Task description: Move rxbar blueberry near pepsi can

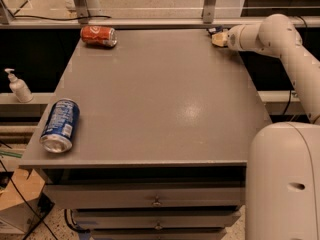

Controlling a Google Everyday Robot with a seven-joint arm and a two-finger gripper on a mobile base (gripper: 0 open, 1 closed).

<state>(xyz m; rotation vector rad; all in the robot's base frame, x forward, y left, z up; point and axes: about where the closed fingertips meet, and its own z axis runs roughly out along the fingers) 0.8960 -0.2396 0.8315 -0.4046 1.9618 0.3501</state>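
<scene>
The pepsi can point(60, 125), blue with white lettering, lies on its side at the front left edge of the grey table point(160, 94). My gripper point(218, 37) is low over the table's far right corner, at the end of the white arm point(270, 34) that reaches in from the right. A small dark-blue piece, the rxbar blueberry point(215, 30), shows at the back edge just behind the gripper's tip; most of it is hidden. The gripper is far across the table from the pepsi can.
A red-orange soda can point(98, 35) lies on its side at the far left corner. A soap pump bottle point(18, 86) stands on a shelf left of the table. The robot's white base point(282, 184) fills the lower right. Metal posts point(210, 1) stand behind the table.
</scene>
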